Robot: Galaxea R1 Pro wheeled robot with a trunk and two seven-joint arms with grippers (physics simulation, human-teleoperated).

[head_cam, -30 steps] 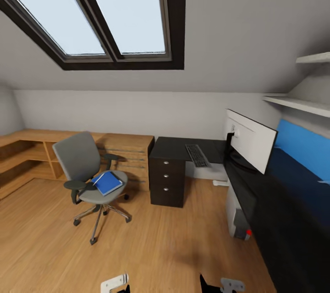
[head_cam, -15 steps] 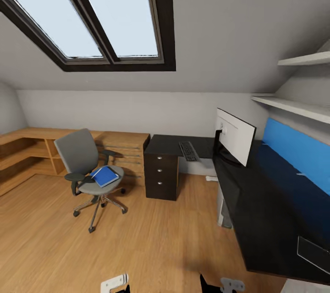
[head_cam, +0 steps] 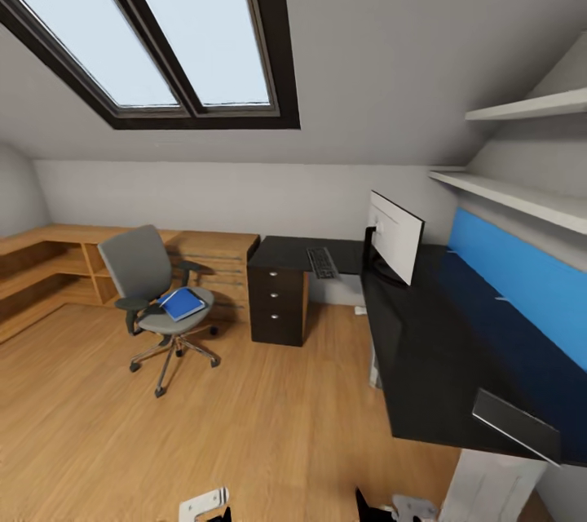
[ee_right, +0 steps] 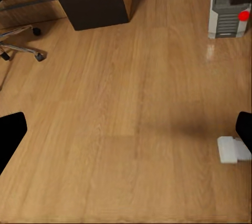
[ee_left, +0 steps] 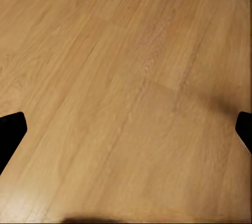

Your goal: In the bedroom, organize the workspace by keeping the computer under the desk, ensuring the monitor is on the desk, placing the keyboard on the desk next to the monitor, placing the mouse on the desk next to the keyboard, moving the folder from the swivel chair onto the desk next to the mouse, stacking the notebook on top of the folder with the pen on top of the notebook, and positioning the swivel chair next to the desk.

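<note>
One swivel chair (head_cam: 151, 287), one folder (head_cam: 183, 303), one monitor (head_cam: 395, 236), one keyboard (head_cam: 321, 262), one desk (head_cam: 440, 342), two shelves (head_cam: 522, 196).

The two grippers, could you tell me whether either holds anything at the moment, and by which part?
Nothing is held: the left gripper and the right gripper both stand open over bare light wood floor.

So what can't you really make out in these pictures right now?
- Grey swivel chair, head view: too small to tell whether a notebook or pen lies on the bright-blue folder.
- White computer tower, right wrist view: top cut off by the edge.
- Dark flat thing on the glossy black desk: unidentifiable.
</note>
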